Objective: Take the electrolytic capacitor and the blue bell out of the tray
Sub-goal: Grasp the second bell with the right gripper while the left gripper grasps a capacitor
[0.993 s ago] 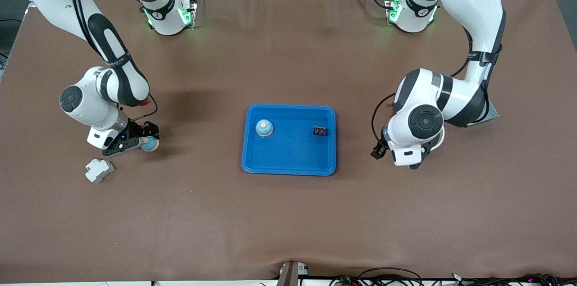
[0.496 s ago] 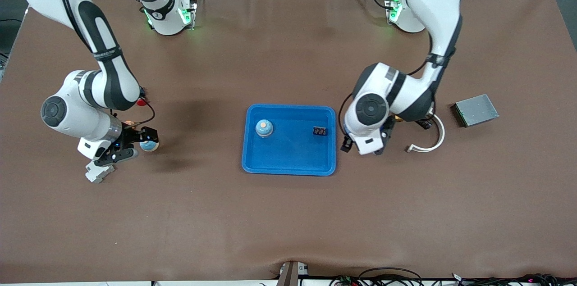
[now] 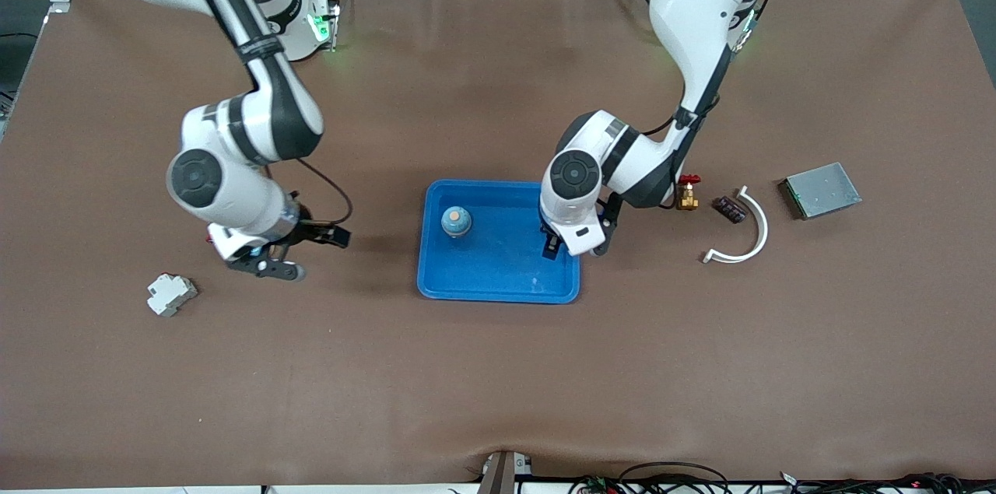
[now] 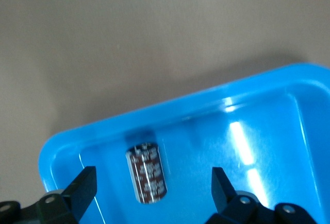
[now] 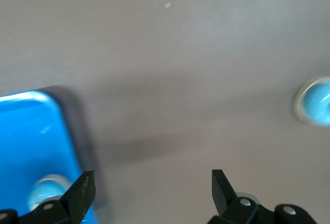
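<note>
We see that the left end effector (image 3: 572,245) has come in from the left arm's end of the worktop and now hangs over the tray (image 3: 498,284), at the corner nearest the left arm; its fingers (image 4: 85,185) stand apart, one on each side of the electrolytic capacitor (image 4: 147,172), which lies flat on the tray floor close to the rim and is not yet clamped. The right end effector (image 3: 268,257) has left the spot where it stood a second ago and now hovers over the bare worktop (image 3: 498,401), between the tray and the grey block (image 3: 171,294); its fingers (image 5: 82,193) are apart and hold nothing. In the right wrist view a light blue round thing (image 5: 314,103) sits on the worktop away from the tray; in the front view the right end effector largely hides it.

The blue bell (image 3: 456,220) stands upright in the tray, toward the right arm's end; so we judge that both things still wait to be removed, and the capacitor is the next one.

The worktop is a brown mat; toward the left arm's end from the tray lie a small brass valve (image 3: 687,198), a dark part (image 3: 729,208), a white curved piece (image 3: 743,233) and a grey metal plate (image 3: 821,189).
</note>
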Motion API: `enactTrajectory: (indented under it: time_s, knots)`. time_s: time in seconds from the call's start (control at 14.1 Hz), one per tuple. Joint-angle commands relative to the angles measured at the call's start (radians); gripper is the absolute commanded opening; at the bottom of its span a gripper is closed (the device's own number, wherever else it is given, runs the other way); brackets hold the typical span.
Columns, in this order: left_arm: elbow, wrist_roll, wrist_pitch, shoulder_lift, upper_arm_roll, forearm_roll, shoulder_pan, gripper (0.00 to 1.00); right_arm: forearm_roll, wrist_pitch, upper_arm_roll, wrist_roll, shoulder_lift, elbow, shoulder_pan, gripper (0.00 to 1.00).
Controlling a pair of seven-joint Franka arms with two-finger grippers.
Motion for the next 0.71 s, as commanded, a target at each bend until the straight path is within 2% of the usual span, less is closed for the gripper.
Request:
enactTrajectory:
  time_s: [0.0,0.07,0.21,0.43,0.5,0.57,0.64]
  knots:
    - [0.021,-0.023,0.001,0.014,0.010,0.003,-0.030,0.81,-0.014,-0.018,-0.009,0.211,0.001,0.041,0.073,1.00]
    - [0.018,-0.045,0.001,0.017,0.010,0.004,-0.027,0.75,-0.014,-0.017,-0.007,0.277,0.003,0.049,0.096,1.00]
    - [0.020,-0.070,0.004,0.045,0.013,0.007,-0.029,0.72,-0.012,0.000,-0.007,0.381,0.003,0.055,0.138,1.00]
    - [0.023,-0.070,0.030,0.071,0.016,0.011,-0.030,0.55,-0.089,0.092,-0.016,0.507,0.047,0.061,0.302,1.00]
    - [0.024,-0.070,0.034,0.072,0.015,0.011,-0.027,0.34,-0.110,0.121,-0.013,0.574,0.075,0.061,0.325,1.00]
    - [0.026,-0.070,0.042,0.071,0.015,0.009,-0.027,0.06,-0.115,0.147,-0.013,0.611,0.107,0.061,0.354,1.00]
    - [0.029,-0.070,0.050,0.065,0.015,0.007,-0.026,0.00,-0.115,0.179,-0.013,0.618,0.133,0.056,0.374,1.00]
